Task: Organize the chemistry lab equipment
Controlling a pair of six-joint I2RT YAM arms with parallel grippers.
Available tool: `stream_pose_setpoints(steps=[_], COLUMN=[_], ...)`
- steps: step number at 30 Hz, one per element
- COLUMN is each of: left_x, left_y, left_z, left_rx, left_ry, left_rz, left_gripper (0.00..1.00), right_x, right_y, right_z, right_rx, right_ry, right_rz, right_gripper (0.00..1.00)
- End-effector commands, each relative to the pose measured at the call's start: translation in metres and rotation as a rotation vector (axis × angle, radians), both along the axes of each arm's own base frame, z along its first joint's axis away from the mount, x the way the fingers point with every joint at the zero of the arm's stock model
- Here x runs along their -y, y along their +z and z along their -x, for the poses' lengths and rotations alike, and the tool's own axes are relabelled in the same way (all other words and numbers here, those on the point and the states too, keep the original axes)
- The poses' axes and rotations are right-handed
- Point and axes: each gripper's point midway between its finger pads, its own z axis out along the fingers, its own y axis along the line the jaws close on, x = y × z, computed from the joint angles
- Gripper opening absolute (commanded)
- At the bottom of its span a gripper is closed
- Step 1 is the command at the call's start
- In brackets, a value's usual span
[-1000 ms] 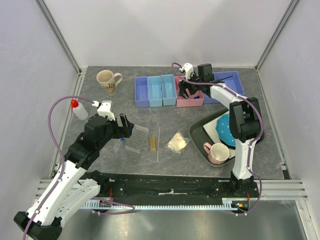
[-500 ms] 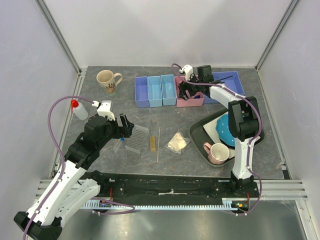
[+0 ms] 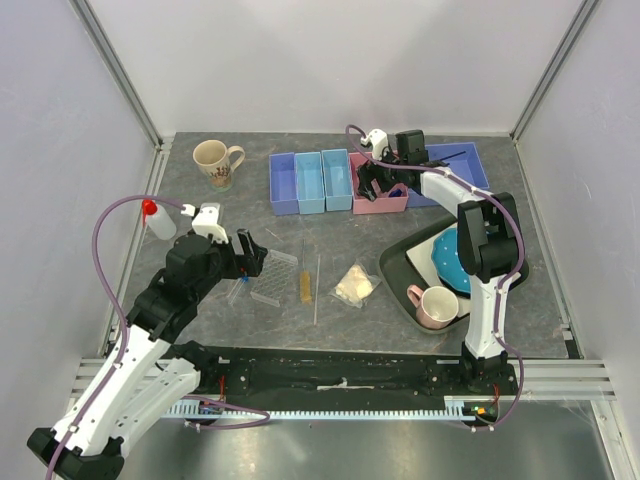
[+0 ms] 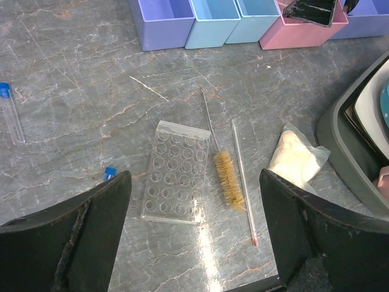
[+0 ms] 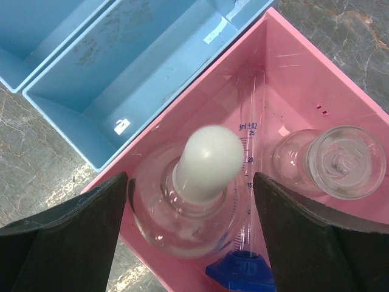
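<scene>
My right gripper [image 3: 380,182] is open over the pink bin [image 3: 388,204]. In the right wrist view its fingers straddle a white-capped clear flask [image 5: 209,159] standing in that bin [image 5: 292,73]. Beside it are a second clear flask [image 5: 340,159] and a graduated cylinder with a blue base [image 5: 240,274]. My left gripper [image 3: 250,260] is open and empty above the clear rack [image 4: 176,172]. Right of the rack lie an amber brush [image 4: 228,177], a thin rod [image 4: 242,176] and a whitish bag [image 4: 295,157]. Blue-capped tubes [image 4: 11,115] lie to the left. The red-capped squeeze bottle [image 3: 158,218] stands far left.
A purple bin [image 3: 283,183] and two blue bins [image 3: 323,180] stand left of the pink one. Another purple bin [image 3: 462,160] behind my right arm holds a black rod. A beige mug [image 3: 215,162] is at the back left. A dark tray [image 3: 400,265] holds a blue plate [image 3: 452,258] and a pink mug [image 3: 435,305].
My left arm has barely moved. My right gripper stays over the pink bin, almost unmoved.
</scene>
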Motion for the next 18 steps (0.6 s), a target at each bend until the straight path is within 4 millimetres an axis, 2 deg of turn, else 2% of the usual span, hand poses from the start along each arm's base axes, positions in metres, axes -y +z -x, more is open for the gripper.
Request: stream_pose_setpoints(steps=[1, 9, 18], left_x=[0.005, 0.004, 0.004], left_y=[0.01, 0.012, 0.014], left_z=[-0.001, 0.002, 0.005], left_rx=[0.027, 0.036, 0.045], left_ry=[-0.002, -0.005, -0.01], left_rz=[0.054, 0.062, 0.071], left_gripper=[0.92, 0.92, 0.92], right_x=[-0.007, -0.008, -0.008], right_y=[0.034, 0.048, 0.08], right_z=[-0.009, -0.004, 0.005], right_rx=[0.072, 0.078, 0.106], right_ry=[0.019, 0.023, 0.021], right_rz=[-0.052, -0.064, -0.099], right_gripper=[0.91, 0.94, 0.94])
